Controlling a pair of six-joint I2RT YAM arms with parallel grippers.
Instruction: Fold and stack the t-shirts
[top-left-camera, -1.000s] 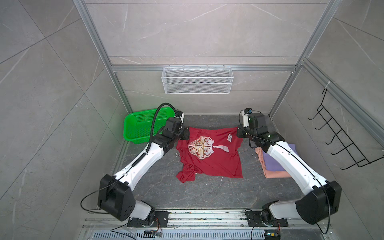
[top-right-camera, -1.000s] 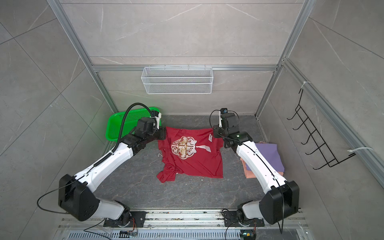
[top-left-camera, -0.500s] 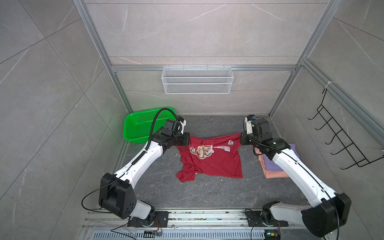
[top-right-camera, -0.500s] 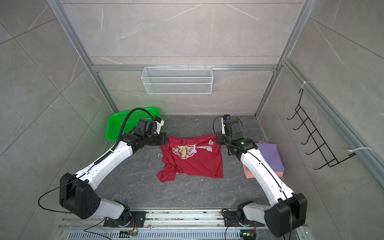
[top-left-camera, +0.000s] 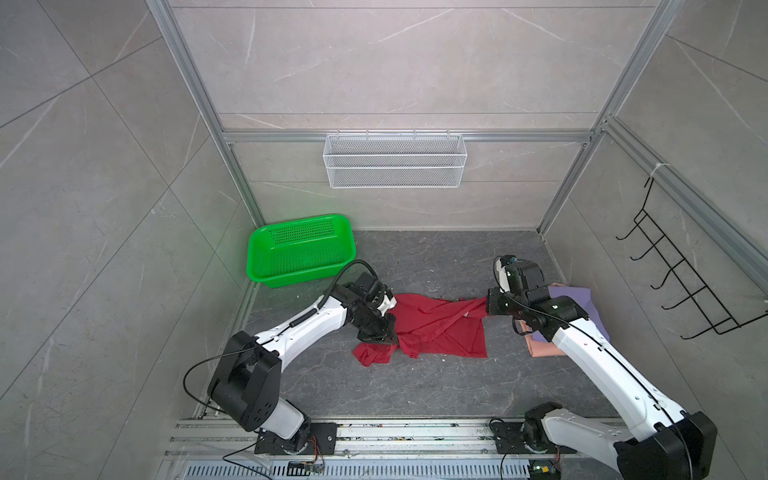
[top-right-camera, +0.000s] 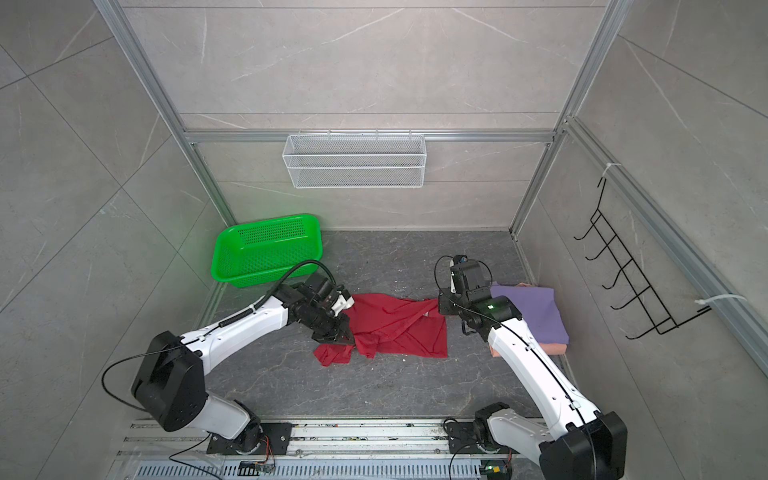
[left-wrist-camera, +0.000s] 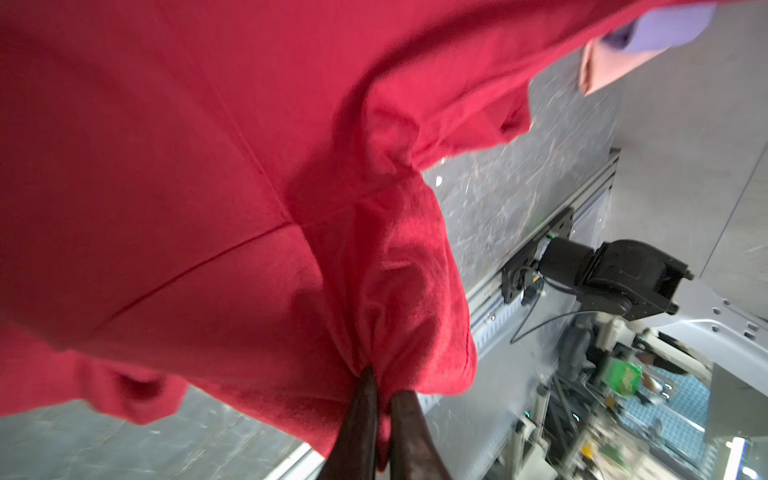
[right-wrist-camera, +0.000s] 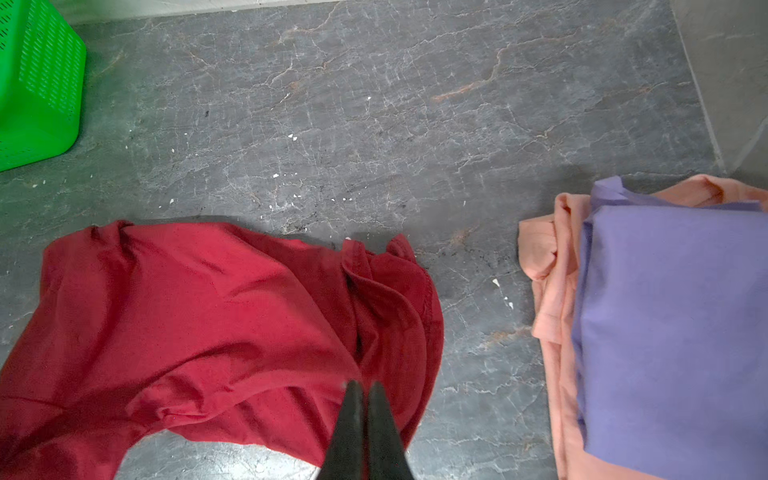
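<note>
There's the dark red t-shirt (top-left-camera: 440, 332), rumpled in the middle of the tabletop (top-left-camera: 415, 386). Only the wrist views show the grips: left fingers (left-wrist-camera: 357, 424) a touch apart with cloth bunched between them, right fingers (right-wrist-camera: 351, 424) pressed together on its right edge. Over to the right, the lavender t-shirt (right-wrist-camera: 673, 324) sits on the salmon t-shirt (right-wrist-camera: 552, 291) (in both top views the arm half hides them).

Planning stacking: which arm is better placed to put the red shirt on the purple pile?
Right, likely: the right gripper pinches the red shirt nearest the lavender shirt; the left gripper is farther away.
</note>
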